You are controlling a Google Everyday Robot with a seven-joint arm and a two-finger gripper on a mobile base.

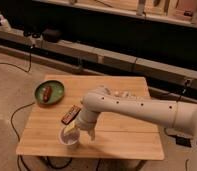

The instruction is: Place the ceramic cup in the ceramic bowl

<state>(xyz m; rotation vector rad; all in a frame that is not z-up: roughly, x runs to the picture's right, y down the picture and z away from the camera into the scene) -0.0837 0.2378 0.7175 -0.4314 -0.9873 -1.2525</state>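
The white ceramic cup (69, 139) stands upright near the front left edge of the wooden table (127, 107). My gripper (74, 131) is right at the cup, over its rim on the right side, at the end of the white arm (137, 106) that reaches in from the right. The green ceramic bowl (56, 96) sits at the table's back left corner, well apart from the cup. A small brown object (47, 92) lies in the bowl.
A flat dark rectangular bar (70, 115) lies on the table between the bowl and the cup, just left of my wrist. Cables run over the floor on the left. A long low shelf stands behind the table.
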